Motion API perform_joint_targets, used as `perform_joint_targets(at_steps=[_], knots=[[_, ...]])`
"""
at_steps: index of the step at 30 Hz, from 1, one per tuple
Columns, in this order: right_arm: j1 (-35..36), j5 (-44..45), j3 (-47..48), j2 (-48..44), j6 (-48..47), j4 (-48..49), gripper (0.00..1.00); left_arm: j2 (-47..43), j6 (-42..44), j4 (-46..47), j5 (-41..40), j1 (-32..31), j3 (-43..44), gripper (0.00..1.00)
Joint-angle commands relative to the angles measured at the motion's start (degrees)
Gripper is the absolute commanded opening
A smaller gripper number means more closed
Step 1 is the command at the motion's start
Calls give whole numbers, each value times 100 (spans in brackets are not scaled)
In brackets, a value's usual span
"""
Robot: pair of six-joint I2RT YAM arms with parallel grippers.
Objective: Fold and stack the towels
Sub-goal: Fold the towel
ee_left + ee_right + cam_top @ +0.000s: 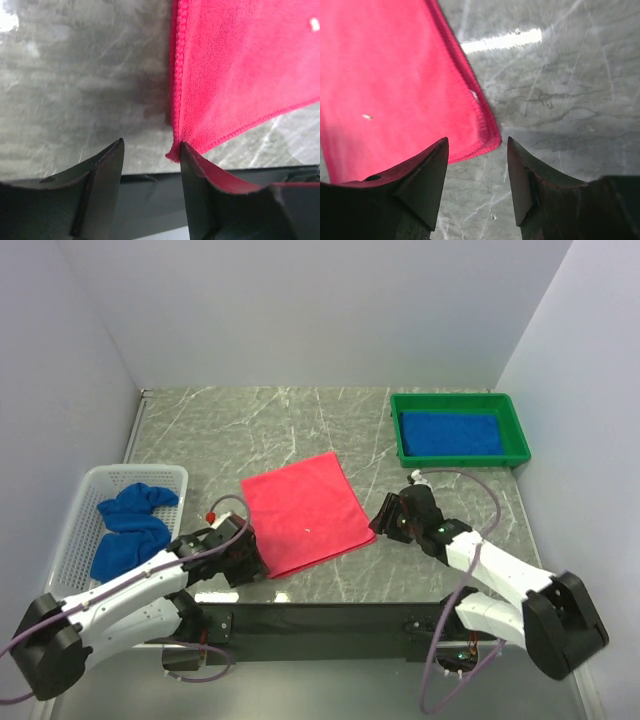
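Red towel point(305, 515): spread flat, tabletop's near edge. Left gripper point(151, 145), right gripper point(477, 141): released at its near corners. Next, likely: pinch corners, fold.

The left arm point(120, 595) lies low and long, running from its base at the near left corner in towards the middle, white links almost level. The left gripper point(252, 558) points away and towards the robot's right, jaws standing apart (the wrist view shows a plain gap between the two dark fingers point(105, 175)). The right arm point(500, 575) reaches from the near right corner inward and away, forearm sloping down. The right gripper point(380, 522) aims towards the robot's left, its fingers point(422, 175) likewise parted, tips held low
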Motion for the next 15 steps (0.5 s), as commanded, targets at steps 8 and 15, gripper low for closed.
perform_joint_targets(at_steps=[8, 15], knots=[[139, -252, 237, -398, -65, 316, 47, 52, 172, -302, -134, -207, 1229, 36], [130, -498, -26, 438, 278, 1010, 39, 1158, 532, 453, 217, -330, 1063, 19]])
